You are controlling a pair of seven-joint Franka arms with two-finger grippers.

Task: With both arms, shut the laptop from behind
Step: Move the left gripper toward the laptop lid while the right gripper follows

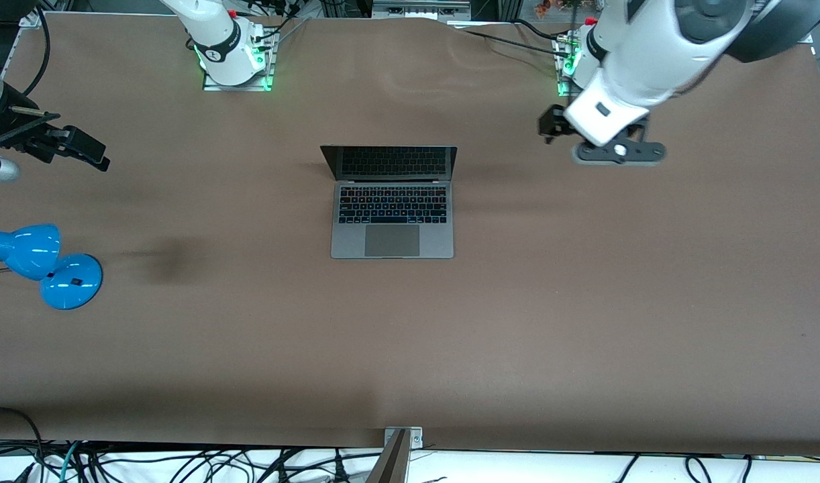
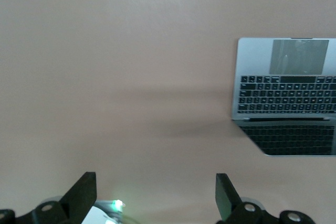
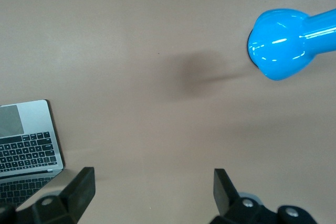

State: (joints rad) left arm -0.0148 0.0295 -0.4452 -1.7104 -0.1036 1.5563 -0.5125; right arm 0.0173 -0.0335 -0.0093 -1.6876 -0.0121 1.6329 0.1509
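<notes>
Only my front view takes in the whole brown table; each wrist view catches a slice of it. Nearest the front camera, along the table's edge, cables tangle below the brown cover. Farther in, at the right arm's end, a blue lamp sits by the table's side edge; my right wrist view shows its glossy head, which my left wrist view never sees. At the table's middle lies the laptop, lid raised, dark screen tilted toward the bases, keyboard and trackpad bare. Both wrist views show part of it.

My left gripper hangs over bare table toward the left arm's end, beside the laptop's hinge line, well apart from it. From its wrist view my fingers stand spread wide, holding nothing. My right gripper shows there equally wide and empty-handed, over bare table between lamp and laptop.
</notes>
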